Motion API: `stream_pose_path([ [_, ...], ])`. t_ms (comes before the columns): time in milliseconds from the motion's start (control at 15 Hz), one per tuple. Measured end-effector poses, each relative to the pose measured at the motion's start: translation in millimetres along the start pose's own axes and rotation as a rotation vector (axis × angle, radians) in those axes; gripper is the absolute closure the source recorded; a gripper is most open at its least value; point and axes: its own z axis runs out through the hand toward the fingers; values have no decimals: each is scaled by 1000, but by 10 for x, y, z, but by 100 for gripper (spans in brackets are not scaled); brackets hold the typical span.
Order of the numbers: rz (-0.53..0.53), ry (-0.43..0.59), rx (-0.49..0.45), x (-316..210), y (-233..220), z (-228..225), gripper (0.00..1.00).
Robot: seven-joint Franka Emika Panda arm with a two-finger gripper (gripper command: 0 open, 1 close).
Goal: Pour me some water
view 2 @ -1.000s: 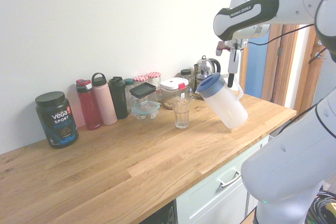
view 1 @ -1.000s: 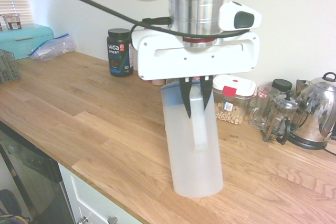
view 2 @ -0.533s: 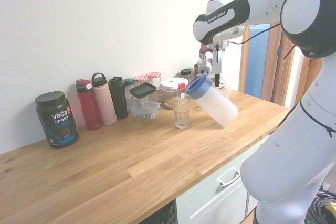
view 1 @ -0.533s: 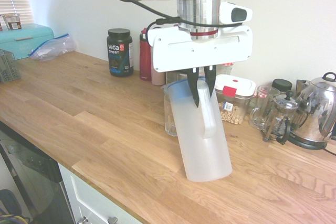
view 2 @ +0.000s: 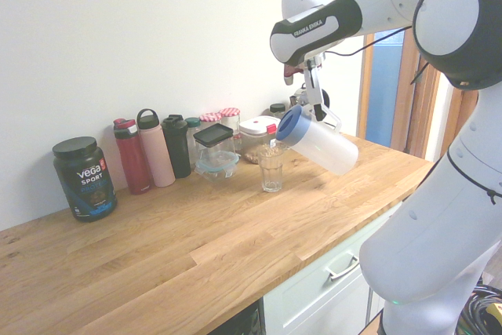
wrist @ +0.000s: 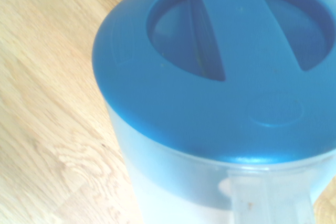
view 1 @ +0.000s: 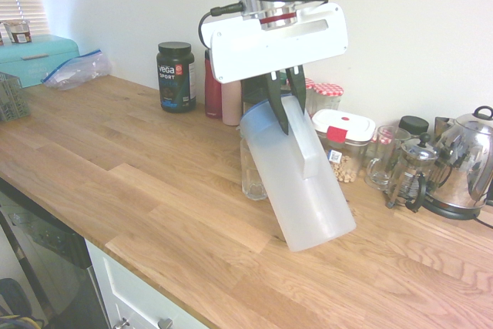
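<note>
Pitcher point(view 2: 318, 141) tilted over the drinking glass point(view 2: 271, 169), held by the gripper point(view 1: 283, 113).

The water cannot be made out, probably it is inside the frosted pitcher; no stream shows. The pitcher has a blue lid point(wrist: 220, 72) and hangs in the air above the wooden counter point(view 2: 196, 249), its lid end just above the glass. The gripper is clenched on the pitcher's handle point(view 1: 308, 156). The glass stands in the middle of the counter. Bottles, jars and a kettle point(view 1: 462, 167) line the back edge by the wall.

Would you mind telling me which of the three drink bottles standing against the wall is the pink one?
The pink bottle is the middle one, with a dark loop lid, standing between the dark red bottle and the black bottle.
</note>
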Motion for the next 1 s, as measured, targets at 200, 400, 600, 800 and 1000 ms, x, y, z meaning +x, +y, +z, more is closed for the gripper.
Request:
stream_pose_path([
  [200,-53,-43,-90,55,-209,-46,100],
  [400,-91,-75,-175,76,-366,-112,100],
  [600,-106,-82,-206,89,-457,-204,100],
  [800,-110,-88,-228,92,-488,-246,100],
  [1000,-104,-88,-231,91,-497,-251,100],
])
